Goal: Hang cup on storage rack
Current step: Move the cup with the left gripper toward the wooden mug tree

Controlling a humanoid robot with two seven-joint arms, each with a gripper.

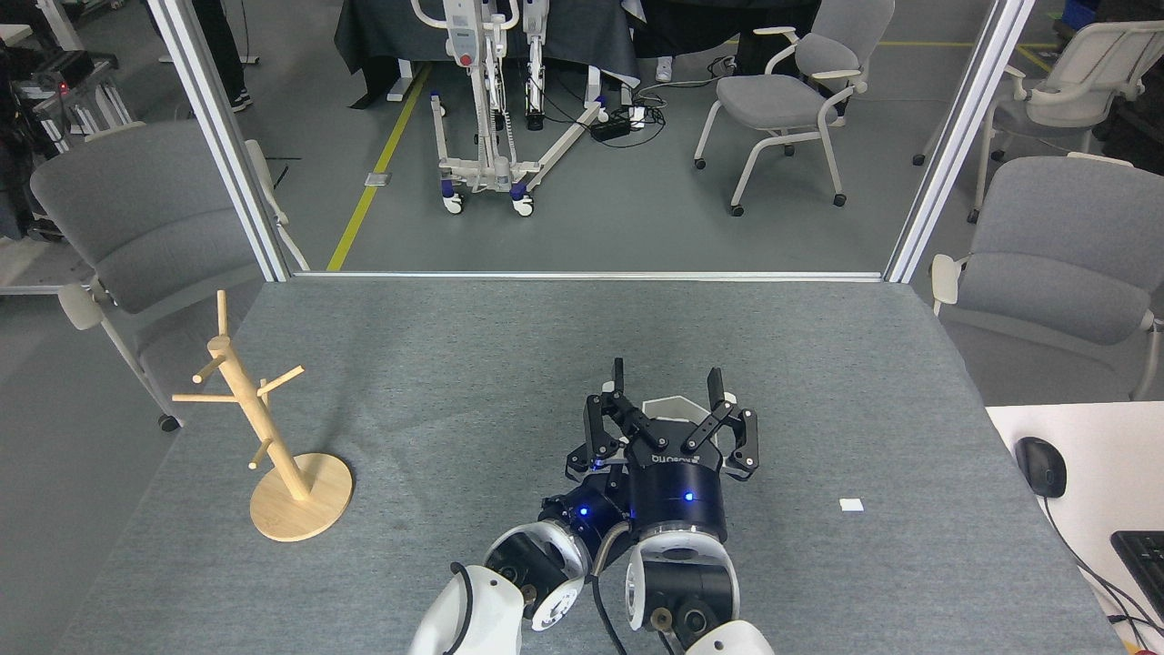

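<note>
The white cup [675, 406] stands on the grey table [455, 364] right of centre, and only the far part of its hexagonal rim shows above my right gripper [667, 375]. That gripper is open, with one finger on each side of the cup; whether they touch it is hidden. My left gripper [587, 450] sits low beside the right one, dark and partly covered, so its jaws are unreadable. The wooden storage rack [259, 414] stands on its round base [305, 500] at the table's left edge, far from both grippers, with bare pegs.
A small white tag [852, 505] lies on the table to the right. A white desk [1082, 509] with a mouse [1039, 466] and a keyboard [1148, 557] adjoins the right side. Grey chairs [136, 218] stand beyond the table's left and right edges.
</note>
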